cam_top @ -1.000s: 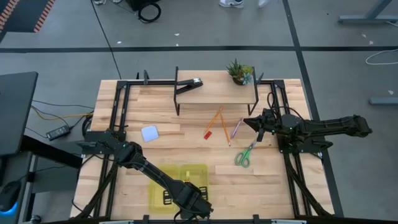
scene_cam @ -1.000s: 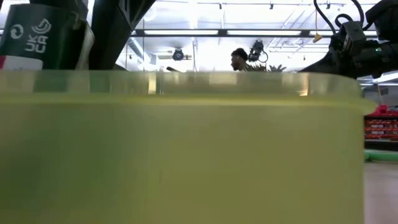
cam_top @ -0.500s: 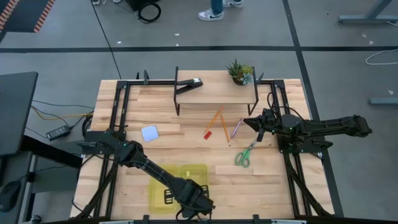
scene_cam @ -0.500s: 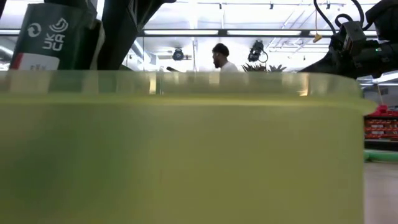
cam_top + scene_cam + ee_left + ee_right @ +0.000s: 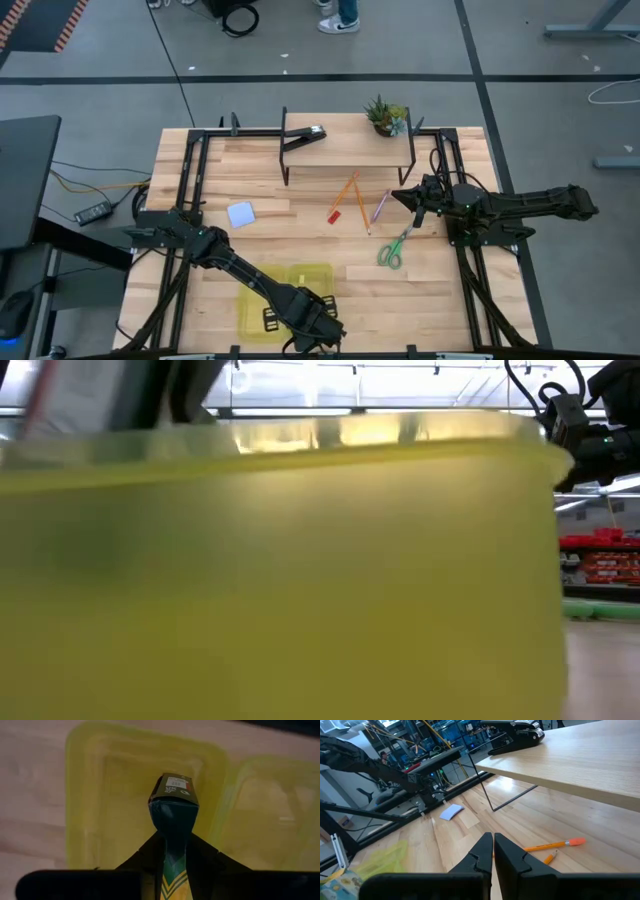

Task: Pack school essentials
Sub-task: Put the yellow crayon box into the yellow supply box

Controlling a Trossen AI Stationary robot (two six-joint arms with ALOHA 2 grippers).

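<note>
My left gripper (image 5: pixel 312 325) is at the table's near edge, pointing down over a yellow translucent case (image 5: pixel 262 290) and shut on the yellow-green crayon box (image 5: pixel 174 795). The case's wall (image 5: pixel 300 580) fills the low view. On the wood lie a pale bluish block (image 5: pixel 240 213), two orange pencils (image 5: pixel 346 189), a short red piece (image 5: pixel 333 215), a pink-purple pencil (image 5: pixel 381 205) and green-handled scissors (image 5: pixel 392 250). My right gripper (image 5: pixel 402 196) waits shut beside the pencils, touching nothing. My left gripper pinches the crayon box's upper end (image 5: pixel 175 876) between its two fingers, coming from above and pointing down. The box hangs upright below the fingers, its lower end (image 5: pixel 175 790) over one half of the yellow case. Whether that end touches the case's floor, I cannot tell.
A raised wooden shelf (image 5: pixel 350 152) spans the table's far side, with a black clip-like tool (image 5: pixel 305 134) and a small potted plant (image 5: pixel 385 114) on it. Black frame rails (image 5: pixel 190 180) run along both sides. Bare wood lies between the case and the scissors.
My left gripper has gone up a little with the crayon box, which climbs toward the top of the low view. In that view the yellow case's rim now stands higher and slanted, where it was level before.
</note>
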